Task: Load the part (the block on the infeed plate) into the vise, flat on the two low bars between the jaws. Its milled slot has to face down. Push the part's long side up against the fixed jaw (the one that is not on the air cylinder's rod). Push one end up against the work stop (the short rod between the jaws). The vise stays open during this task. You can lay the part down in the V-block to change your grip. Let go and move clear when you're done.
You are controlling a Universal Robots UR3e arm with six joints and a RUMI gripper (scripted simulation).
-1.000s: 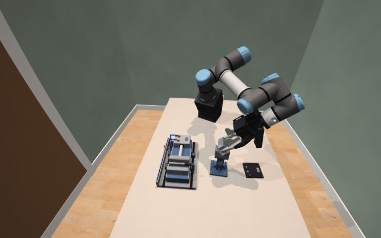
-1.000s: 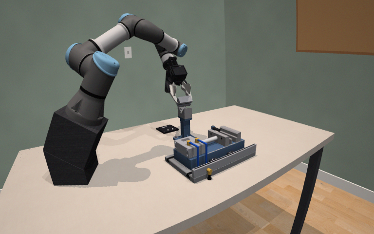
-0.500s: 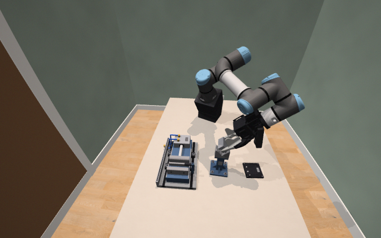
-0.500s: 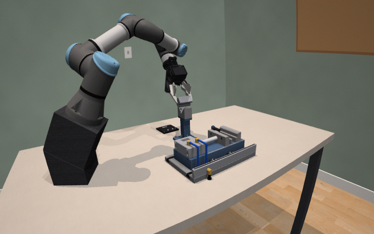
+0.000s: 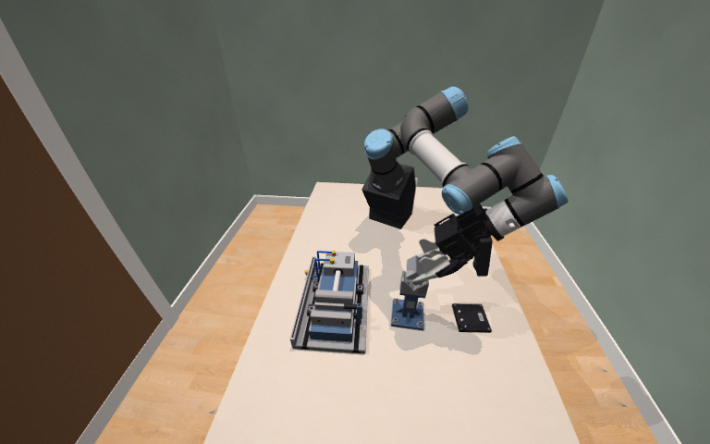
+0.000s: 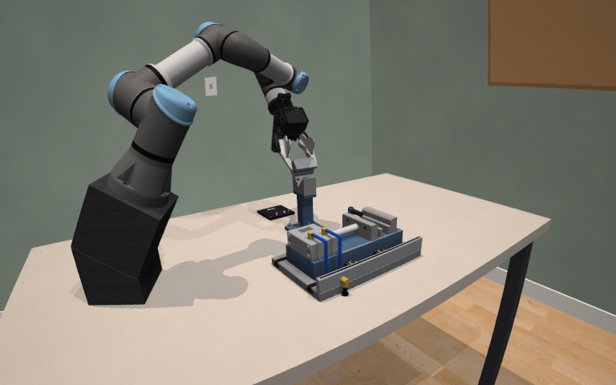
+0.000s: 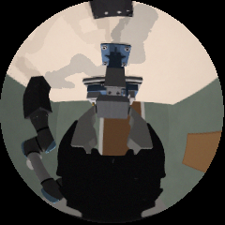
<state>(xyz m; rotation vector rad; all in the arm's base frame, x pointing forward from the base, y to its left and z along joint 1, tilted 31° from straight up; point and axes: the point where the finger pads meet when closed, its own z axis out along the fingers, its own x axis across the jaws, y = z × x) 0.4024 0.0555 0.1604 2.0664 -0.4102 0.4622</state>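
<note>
The gripper [image 5: 422, 271] [image 6: 303, 164] [image 7: 112, 105] has its jaws clamped on the part [image 5: 412, 266] [image 6: 303, 164] [image 7: 112, 109], which sits tilted at the V-block [image 5: 413, 289] [image 6: 305, 186] [image 7: 114, 76], its long axis seemingly running across from finger to finger

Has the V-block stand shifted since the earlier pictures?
No. In the top view, the V-block stand keeps the same spot beside the infeed plate, with no visible shift either way.
</note>
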